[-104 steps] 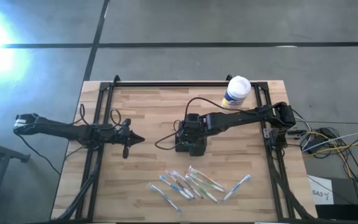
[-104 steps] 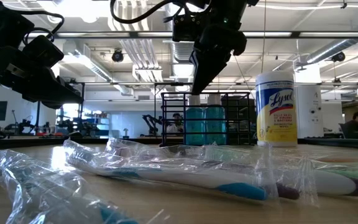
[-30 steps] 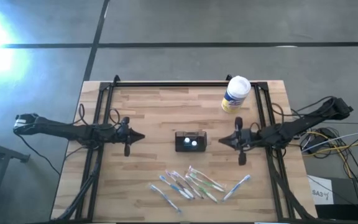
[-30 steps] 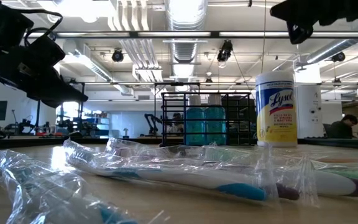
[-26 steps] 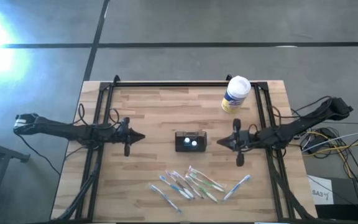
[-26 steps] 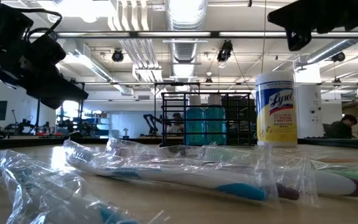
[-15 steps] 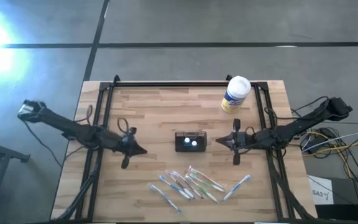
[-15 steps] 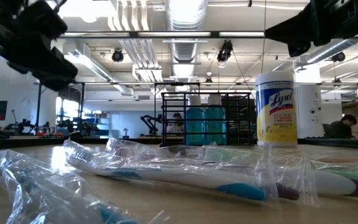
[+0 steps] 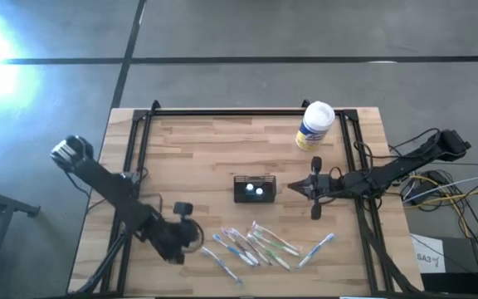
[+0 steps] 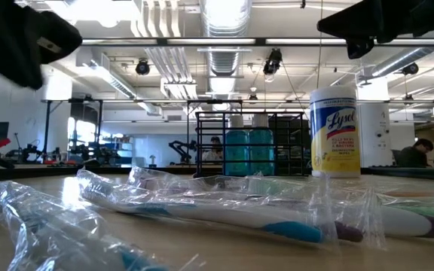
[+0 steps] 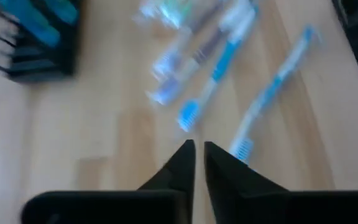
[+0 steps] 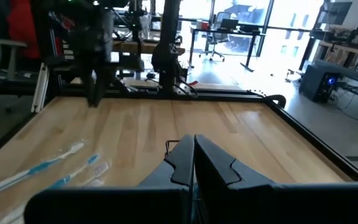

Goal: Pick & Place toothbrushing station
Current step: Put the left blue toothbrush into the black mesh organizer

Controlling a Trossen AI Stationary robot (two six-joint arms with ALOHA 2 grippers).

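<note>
The toothbrushing station [image 9: 256, 188] stands mid-table — neither tool touching it.

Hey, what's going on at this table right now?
Nothing is being held. The toothbrushing station stands alone mid-table. The left gripper has swung down toward the pile of wrapped toothbrushes, jaws nearly together. The right gripper waits shut just right of the station. A wipes canister stands at the back.
</note>
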